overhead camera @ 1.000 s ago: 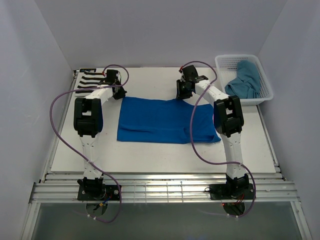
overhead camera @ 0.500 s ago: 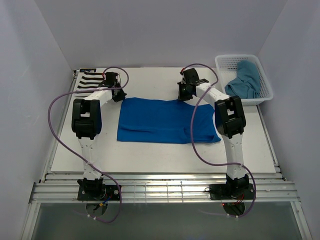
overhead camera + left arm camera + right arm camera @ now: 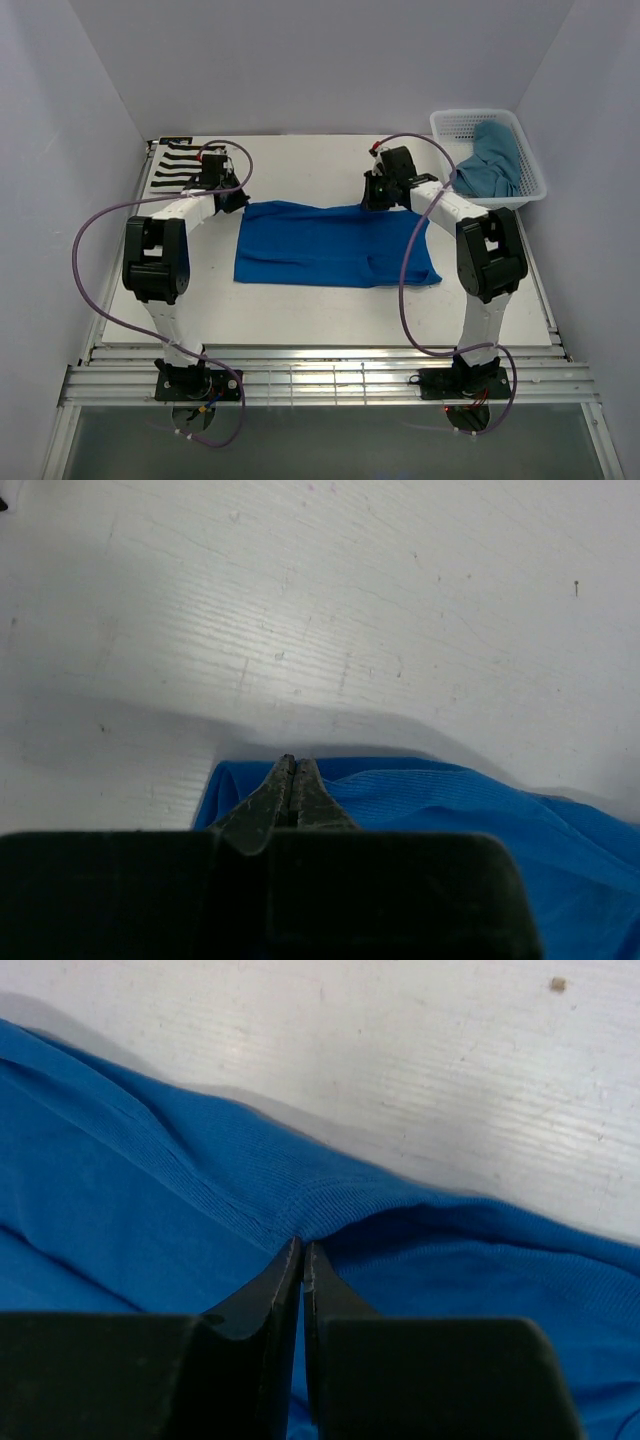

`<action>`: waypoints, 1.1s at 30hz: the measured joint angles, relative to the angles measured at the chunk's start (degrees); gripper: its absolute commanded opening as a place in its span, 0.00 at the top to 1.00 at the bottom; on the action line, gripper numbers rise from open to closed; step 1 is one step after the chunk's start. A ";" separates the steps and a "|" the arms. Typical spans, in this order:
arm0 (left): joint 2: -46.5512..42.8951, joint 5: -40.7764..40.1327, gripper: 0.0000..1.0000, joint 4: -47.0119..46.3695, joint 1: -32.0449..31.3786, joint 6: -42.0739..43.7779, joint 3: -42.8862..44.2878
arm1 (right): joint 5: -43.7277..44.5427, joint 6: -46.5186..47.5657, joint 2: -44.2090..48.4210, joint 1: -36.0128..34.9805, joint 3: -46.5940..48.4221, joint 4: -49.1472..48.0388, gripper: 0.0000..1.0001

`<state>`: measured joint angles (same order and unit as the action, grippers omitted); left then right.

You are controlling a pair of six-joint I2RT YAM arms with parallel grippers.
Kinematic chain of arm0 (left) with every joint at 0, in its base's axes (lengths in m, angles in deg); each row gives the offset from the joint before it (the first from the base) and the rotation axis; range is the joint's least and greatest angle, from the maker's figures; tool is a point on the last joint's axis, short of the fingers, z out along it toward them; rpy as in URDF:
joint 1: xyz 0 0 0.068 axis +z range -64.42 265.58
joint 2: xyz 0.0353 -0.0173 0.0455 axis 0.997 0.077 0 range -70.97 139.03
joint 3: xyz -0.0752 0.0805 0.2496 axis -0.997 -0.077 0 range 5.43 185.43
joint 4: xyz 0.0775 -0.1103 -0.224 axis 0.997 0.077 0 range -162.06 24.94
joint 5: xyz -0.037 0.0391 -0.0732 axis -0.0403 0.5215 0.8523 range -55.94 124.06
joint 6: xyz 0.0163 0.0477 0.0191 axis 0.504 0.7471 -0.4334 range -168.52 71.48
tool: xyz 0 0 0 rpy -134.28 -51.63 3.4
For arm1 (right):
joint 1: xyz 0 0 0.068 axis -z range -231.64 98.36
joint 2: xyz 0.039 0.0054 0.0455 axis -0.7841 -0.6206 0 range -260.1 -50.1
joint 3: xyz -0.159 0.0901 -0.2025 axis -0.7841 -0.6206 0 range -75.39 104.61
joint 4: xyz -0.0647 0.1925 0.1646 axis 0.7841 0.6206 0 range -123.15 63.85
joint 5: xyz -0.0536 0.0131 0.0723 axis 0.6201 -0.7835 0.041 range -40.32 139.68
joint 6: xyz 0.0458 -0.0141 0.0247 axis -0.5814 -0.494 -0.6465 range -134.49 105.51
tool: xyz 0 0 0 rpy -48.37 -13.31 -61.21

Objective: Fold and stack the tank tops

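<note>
Three tank tops are counted. A royal blue tank top [image 3: 320,245] is spread flat on the middle of the table [image 3: 300,310]. A black-and-white striped tank top [image 3: 175,165] is laid at the table's far-left corner. A teal-blue tank top [image 3: 490,165] is bunched inside the single white mesh basket [image 3: 510,203], which is set at the table's far-right corner. Two arms and two grippers are seen.

The royal blue tank top is laid as a rough rectangle. Its long axis runs left to right across the table, parallel to the table's near edge. Which end is the neck and which the hem cannot be told.

The left gripper [image 3: 240,203] is placed at the far-left corner of the royal blue tank top [image 3: 450,810]. In the left wrist view its fingers [image 3: 292,765] are pressed together on the cloth's edge, which is raised slightly off the table with a shadow cast beyond it.

The right gripper [image 3: 368,203] is placed on the garment's far edge, right of its middle. In the right wrist view the fingertips [image 3: 302,1245] are closed tight on a pinched ridge of the royal blue tank top [image 3: 150,1190], and the fabric is puckered toward them.
</note>
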<state>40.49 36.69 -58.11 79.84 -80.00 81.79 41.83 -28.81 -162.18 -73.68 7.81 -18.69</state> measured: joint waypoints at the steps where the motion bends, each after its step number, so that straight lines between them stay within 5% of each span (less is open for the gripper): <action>1: -1.25 -0.02 1.00 -0.61 0.00 0.02 -1.31 | -0.28 -0.02 0.87 0.00 -1.31 -0.57 0.92; 13: -10.62 -0.68 1.00 -2.40 -0.02 2.60 -10.69 | -3.06 -0.04 11.32 -0.13 -17.35 -4.42 0.92; 33: -16.87 -0.70 1.00 -3.21 0.00 0.61 -23.43 | -5.84 -0.52 16.85 -0.96 -28.74 -9.16 0.92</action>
<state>23.62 35.99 -61.32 79.84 -79.39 58.36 35.99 -29.34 -145.32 -74.64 -20.93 -27.85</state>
